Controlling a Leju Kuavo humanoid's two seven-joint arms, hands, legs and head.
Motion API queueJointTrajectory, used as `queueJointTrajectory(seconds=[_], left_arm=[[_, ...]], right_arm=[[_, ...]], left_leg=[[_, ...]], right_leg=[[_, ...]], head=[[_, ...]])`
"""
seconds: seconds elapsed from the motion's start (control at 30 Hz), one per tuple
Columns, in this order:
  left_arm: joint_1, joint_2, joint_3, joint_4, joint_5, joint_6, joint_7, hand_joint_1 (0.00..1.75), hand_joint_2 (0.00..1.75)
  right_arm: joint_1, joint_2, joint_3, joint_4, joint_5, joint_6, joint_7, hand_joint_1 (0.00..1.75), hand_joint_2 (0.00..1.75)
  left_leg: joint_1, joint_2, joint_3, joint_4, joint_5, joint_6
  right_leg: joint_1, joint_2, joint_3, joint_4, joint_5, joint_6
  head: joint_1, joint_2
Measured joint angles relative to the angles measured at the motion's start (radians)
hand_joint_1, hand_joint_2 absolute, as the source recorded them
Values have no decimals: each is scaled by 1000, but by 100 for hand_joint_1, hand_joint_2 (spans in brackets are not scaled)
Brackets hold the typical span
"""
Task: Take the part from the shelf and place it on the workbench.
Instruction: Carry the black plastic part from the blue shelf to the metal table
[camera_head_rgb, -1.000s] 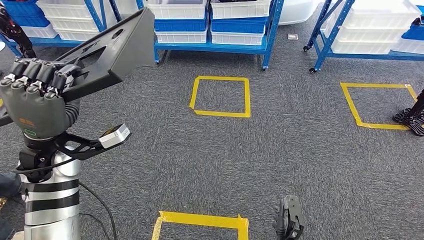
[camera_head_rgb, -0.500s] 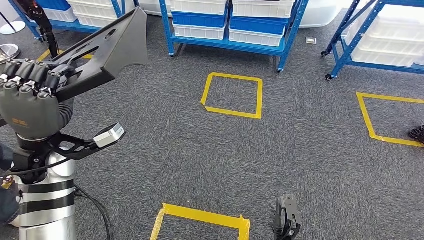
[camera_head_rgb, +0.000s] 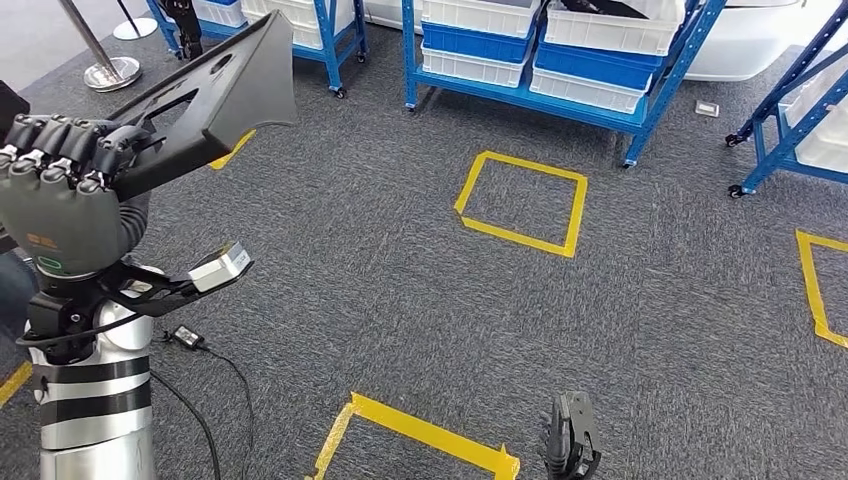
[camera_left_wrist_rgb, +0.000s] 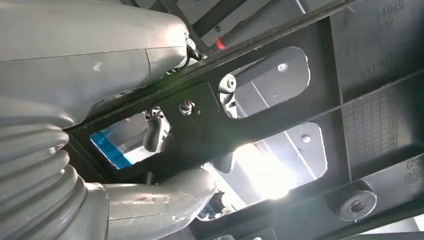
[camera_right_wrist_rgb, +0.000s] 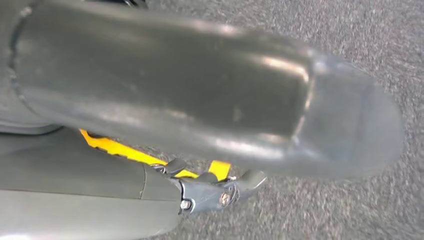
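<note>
Your left hand (camera_head_rgb: 62, 205) is up high on the left of the head view, fingers curled tight over the near edge of the part (camera_head_rgb: 215, 95), a flat black plastic panel with cut-out windows. The panel is in the air, tilted, its far end rising toward the shelves and well above the grey carpet (camera_head_rgb: 400, 290). From the left wrist you get the underside of that panel (camera_left_wrist_rgb: 280, 110): ribs, moulded lettering, screw bosses, light coming through the openings, and the thick grey thumb (camera_left_wrist_rgb: 165, 192) pressed against it.

Your right hand (camera_head_rgb: 572, 440) hangs low at the bottom edge of the head view, just beside the corner of a yellow tape square (camera_head_rgb: 420, 435) on the floor. In the right wrist view the hand (camera_right_wrist_rgb: 210, 192) holds nothing, with yellow tape (camera_right_wrist_rgb: 120, 150) under it, but you cannot tell from either picture how far the fingers are spread or curled.

Ahead of you another yellow tape square (camera_head_rgb: 523, 203) lies on the carpet, and beyond it a blue shelf (camera_head_rgb: 560, 85) on wheels carries white and blue bins (camera_head_rgb: 478, 50). A chrome post base (camera_head_rgb: 110, 72) stands at the far left. A black cable (camera_head_rgb: 215, 390) with a small adapter trails across the carpet near your left arm.
</note>
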Motion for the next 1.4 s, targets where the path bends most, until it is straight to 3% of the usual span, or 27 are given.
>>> queueJointTrajectory(seconds=[0.03, 0.1, 0.17, 0.2, 0.23, 0.27, 0.33, 0.4, 0.47, 0.53, 0.6, 0.67, 0.7, 0.73, 0.8, 0.87, 0.9, 0.97, 1.0, 1.07, 1.1, 1.13, 1.2, 1.23, 1.27, 1.33, 1.4], left_arm=[[-1, 1, 0, 0, 1, 0, 0, 175, 175], [-2, 2, 0, 0, 2, 0, -1, 175, 175], [0, 4, 0, 0, 2, 0, -2, 175, 175], [2, 4, 0, 0, 2, 0, -3, 175, 175], [2, 5, 0, 0, 2, 0, -3, 175, 175], [2, 5, 0, 0, 2, 0, -4, 175, 175], [-1, 5, 0, 0, 2, 0, -7, 175, 175], [-2, 5, 1, -1, 3, 0, -10, 175, 175], [-2, 6, 4, -1, 3, 0, -13, 175, 175], [-4, 6, 7, -3, 4, 0, -16, 175, 175], [-7, 4, 8, -4, 4, 0, -21, 175, 175], [-7, 1, 9, -3, 4, 0, -26, 175, 175], [-6, 1, 10, -3, 4, 0, -28, 175, 175], [-6, 1, 10, -3, 4, 0, -30, 175, 175], [-6, 1, 12, -3, 4, 0, -32, 175, 175], [-7, 0, 15, -3, 4, 0, -34, 175, 175], [-7, -1, 15, -3, 4, 0, -35, 175, 175], [-6, -1, 17, -3, 4, 0, -37, 175, 175], [-6, -1, 19, -3, 4, 0, -38, 175, 175], [-8, 0, 23, -3, 4, 0, -38, 175, 175], [-9, -1, 23, -3, 4, 0, -38, 175, 175], [-9, -1, 23, -3, 4, 0, -38, 175, 175], [-6, -1, 24, -1, 3, 0, -37, 175, 175], [-6, -1, 24, -1, 1, 0, -34, 175, 175], [-6, -1, 24, 0, -2, 0, -29, 175, 175], [-9, -1, 21, 0, -8, 0, -9, 175, 175], [-15, -1, 12, 2, -13, 0, 21, 175, 175]], right_arm=[[-1, 1, 0, 0, 0, 1, 0, 0, 0], [-1, 0, 0, 1, 1, 1, -1, 0, 0], [0, 0, 0, 4, 1, 2, -1, 0, 0], [0, 0, 0, 5, 1, 2, -1, 0, 0], [-1, 0, 0, 6, 1, 2, -1, 0, 0], [-2, 1, 0, 6, 1, 2, -1, 0, 0], [-3, 0, 0, 8, 1, 2, -1, 0, 0], [-4, -1, 0, 9, 1, 2, -1, 0, 0], [-4, 0, 0, 9, 1, 3, -1, 0, 0], [-6, 0, 0, 10, 1, 3, -1, 0, 0], [-7, -1, 1, 11, 1, 5, -1, 0, 0], [-3, -1, 1, 14, 1, 6, -1, 0, 0], [-2, -1, 1, 15, 1, 6, -1, 0, 0], [-2, -1, 1, 17, 0, 6, -1, 0, 0], [-3, -2, 1, 18, 0, 6, -1, 0, 0], [-3, -4, 0, 19, -2, 6, -1, 0, 0], [-3, -5, 0, 19, -2, 6, -1, 0, 0], [-4, -4, 0, 20, -3, 5, -1, 0, 0], [-5, -3, 0, 20, -3, 5, -1, 0, 0], [-6, -2, 0, 20, -3, 5, -1, 0, 0], [-6, -3, 0, 20, -3, 5, -1, 0, 0], [-5, -4, 0, 21, -4, 3, -1, 0, 0], [-2, -5, 0, 23, -6, -14, 1, 0, 0], [-1, -5, 0, 24, -8, -32, 5, 0, 0], [-2, -4, 0, 26, -10, -53, 11, 0, 0], [-3, -3, -2, 29, -16, -94, 38, 0, 0], [-3, -2, -6, 39, -24, -109, 86, 0, 0]], left_leg=[[-1, 27, -14, 28, -18, -4], [-1, 90, -66, 144, -82, -11], [3, 111, -118, 263, -130, -17], [5, 114, -122, 277, -128, -18], [6, 119, -106, 252, -110, -19], [7, 132, -71, 192, -81, -20], [3, 176, 1, 66, -40, -15], [-4, 189, 24, 18, -33, -3], [-6, 160, 20, 15, -28, 11], [-4, 135, 18, 10, -22, 25], [-3, 109, 15, 9, -18, 37], [-3, 80, 9, 9, -14, 44], [-4, 64, 6, 9, -12, 46], [-4, 48, 5, 9, -9, 46], [-3, 17, 3, 9, -4, 41], [-6, -9, 0, 10, 1, 32], [-7, -20, -2, 9, 4, 27], [-6, -42, -6, 5, 13, 13], [-7, -35, -12, 8, 12, 8], [-9, 23, -41, 63, -25, 1], [-10, 64, -66, 120, -58, -2], [-8, 91, -96, 190, -92, -7], [0, 110, -136, 284, -124, -14], [3, 115, -130, 280, -115, -17], [6, 124, -103, 234, -90, -19], [6, 169, -26, 101, -45, -22], [0, 193, 12, 34, -31, -11]], right_leg=[[-3, -13, 1, -3, 3, -9], [-1, -37, 2, -6, 5, -21], [3, -64, 1, -5, 5, -24], [3, -78, 0, -5, 5, -23], [3, -91, 1, -4, 4, -23], [3, -104, 3, -4, 2, -20], [10, -127, 5, -1, -6, -11], [19, -147, 8, 1, -11, -1], [21, -164, 9, 1, -15, 5], [17, -124, -8, 35, -38, 8], [13, -56, -64, 154, -92, 2], [12, -32, -129, 281, -135, -1], [12, -29, -144, 302, -136, 2], [12, -27, -137, 281, -122, 7], [9, 3, -75, 148, -65, 17], [7, 41, -19, 36, -25, 16], [8, 49, -8, 16, -18, 12], [9, 26, -3, 12, -11, 2], [7, 13, 0, 8, -7, -4], [3, -15, 2, 1, 0, -17], [6, -28, 3, 1, 1, -20], [8, -42, 2, 1, 0, -24], [10, -72, 1, 1, -1, -25], [10, -87, 1, 2, -2, -25], [9, -100, 3, 2, -4, -23], [13, -125, 6, 4, -11, -14], [21, -145, 9, 7, -18, -3]], head=[[-3, 0], [-8, 0], [-9, 0], [-9, 0], [-9, 0], [-9, 0], [-9, 0], [-7, 0], [-5, 0], [-4, 0], [-1, 0], [1, 0], [1, 0], [1, 0], [1, 0], [0, 0], [0, 0], [-1, 0], [-1, 0], [-7, 0], [-10, 0], [-13, 0], [-13, 0], [-14, 0], [-14, 0], [-16, 0], [-14, 0]])
